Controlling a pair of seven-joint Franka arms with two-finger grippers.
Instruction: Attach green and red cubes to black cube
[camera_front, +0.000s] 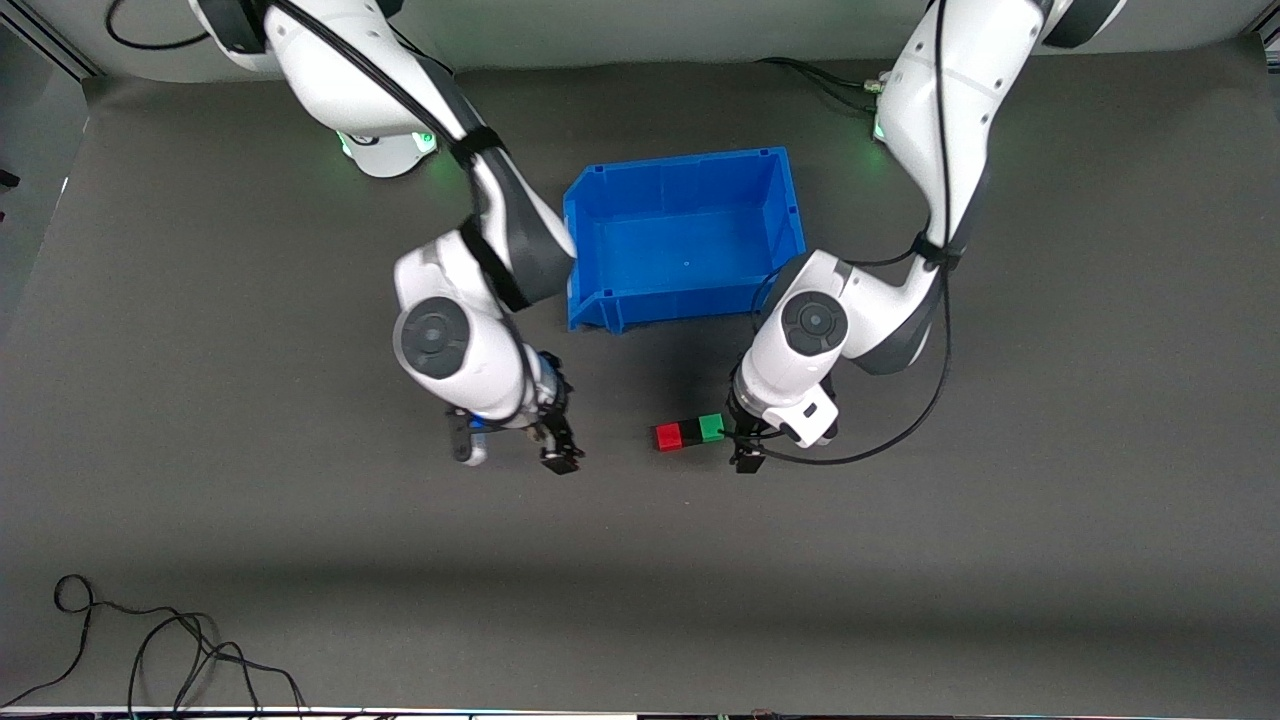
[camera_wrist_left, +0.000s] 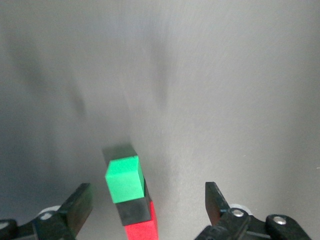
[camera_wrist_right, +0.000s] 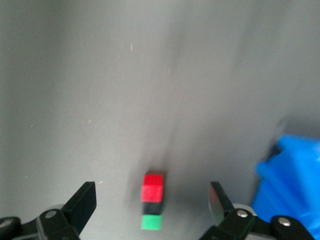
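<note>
The red cube (camera_front: 668, 436), the black cube (camera_front: 690, 433) and the green cube (camera_front: 711, 428) lie joined in one row on the grey mat, black in the middle. My left gripper (camera_front: 742, 443) is open and empty, low beside the row's green end. Its wrist view shows the green cube (camera_wrist_left: 123, 177), the black cube (camera_wrist_left: 134, 210) and the red cube (camera_wrist_left: 141, 231) between its spread fingers (camera_wrist_left: 80, 202). My right gripper (camera_front: 558, 447) is open and empty over the mat, off the red end. Its wrist view shows the red cube (camera_wrist_right: 153, 186), the black cube (camera_wrist_right: 152, 207) and the green cube (camera_wrist_right: 151, 222).
A blue bin (camera_front: 680, 165) stands empty farther from the front camera than the cubes, between the two arms; it also shows in the right wrist view (camera_wrist_right: 292, 180). Loose black cables (camera_front: 180, 650) lie at the mat's near edge, toward the right arm's end.
</note>
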